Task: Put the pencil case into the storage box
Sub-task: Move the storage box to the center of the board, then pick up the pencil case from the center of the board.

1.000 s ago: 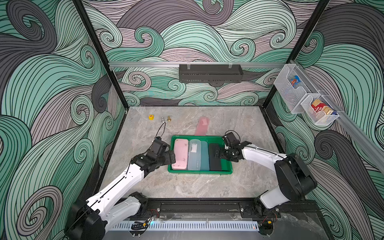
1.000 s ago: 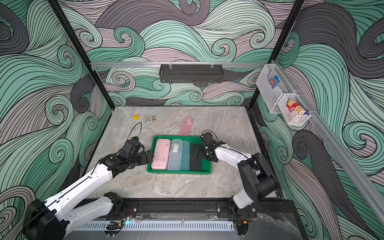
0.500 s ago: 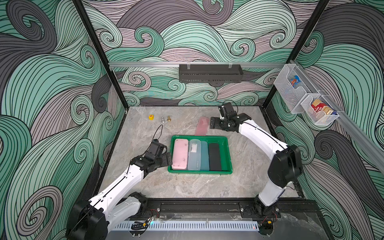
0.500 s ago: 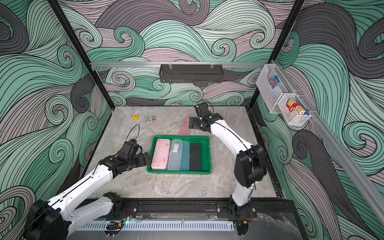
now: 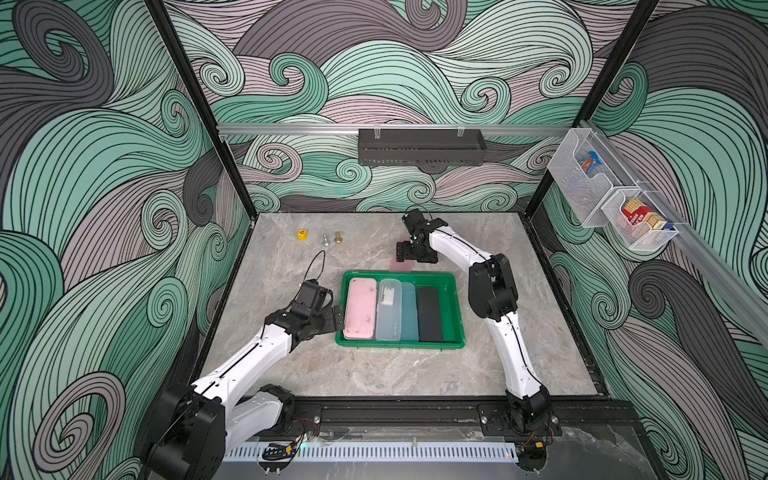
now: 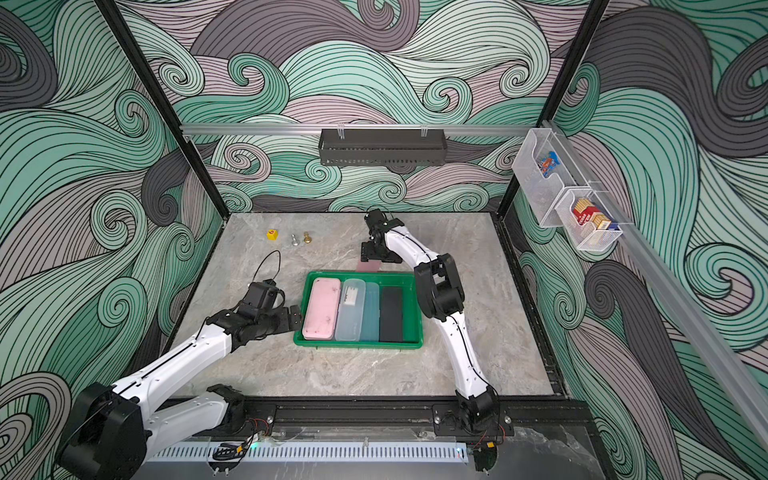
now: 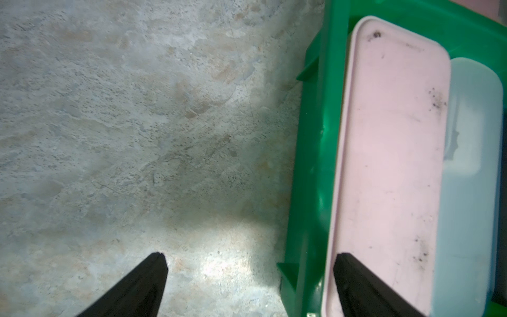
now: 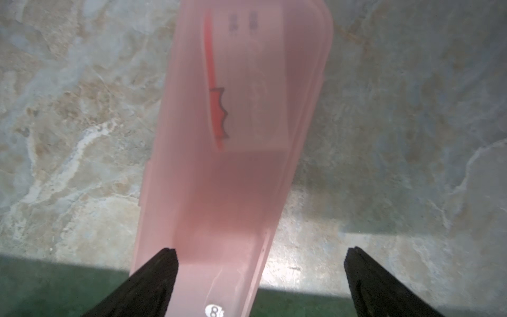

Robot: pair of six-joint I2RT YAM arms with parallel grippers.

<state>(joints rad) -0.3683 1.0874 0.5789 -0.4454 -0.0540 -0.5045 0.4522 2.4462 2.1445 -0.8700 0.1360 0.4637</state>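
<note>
Both my jaws wide, nothing held. Right jaws over the pink pencil case [image 8: 225, 164], on the surface [image 5: 374, 374] at far rim of the storage box [image 5: 401, 345], maybe overlapping it. Left jaws beside its left wall.

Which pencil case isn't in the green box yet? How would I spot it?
Find the green box mid-table. Just past its far rim, under the right hand, lies a see-through pink case. It alone is outside the box; the other cases, even the solid pale pink one, lie inside.
</note>
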